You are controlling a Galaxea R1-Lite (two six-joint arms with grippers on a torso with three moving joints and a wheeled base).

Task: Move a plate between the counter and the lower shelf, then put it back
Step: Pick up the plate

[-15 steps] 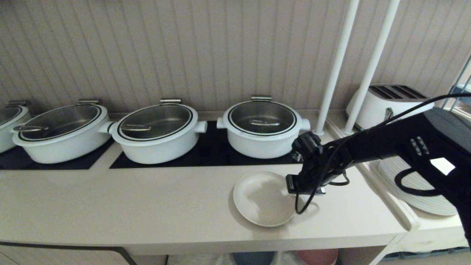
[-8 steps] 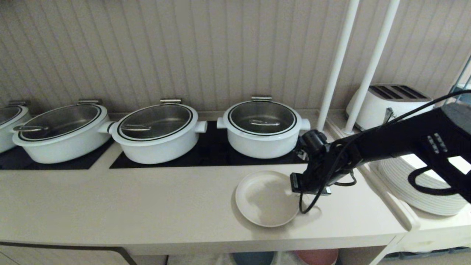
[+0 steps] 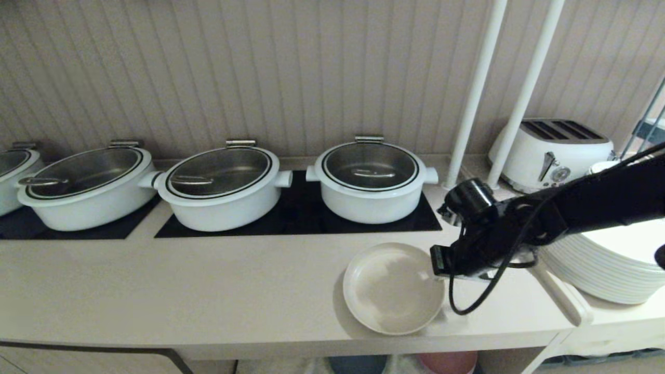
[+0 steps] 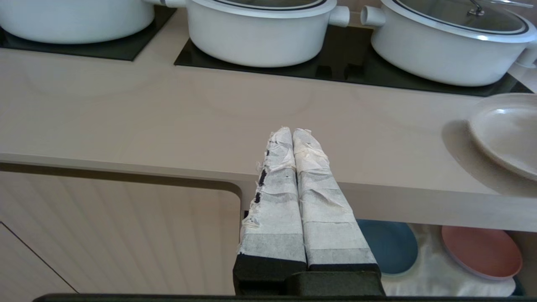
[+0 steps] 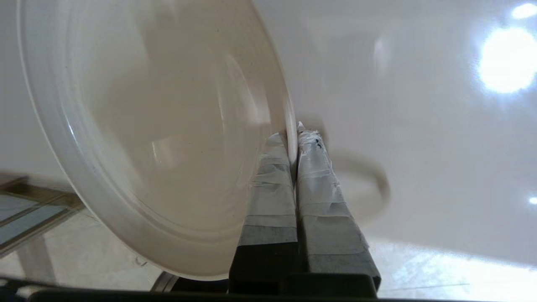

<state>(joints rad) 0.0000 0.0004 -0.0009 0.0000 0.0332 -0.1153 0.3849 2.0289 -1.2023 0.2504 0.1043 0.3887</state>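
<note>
Overhead first: I see the plate (image 3: 393,289) at lower centre-right of the frame, near the counter's (image 3: 208,291) front edge, with the right gripper (image 3: 439,262) at its right rim and four white pots (image 3: 370,179) behind on black hob panels. Left wrist view: my left gripper (image 4: 292,134) hangs mid-frame before the counter edge, taped fingers pressed together, empty. Right wrist view: the fingers (image 5: 312,176) pinch the plate's rim between them, plate filling the left half.
</note>
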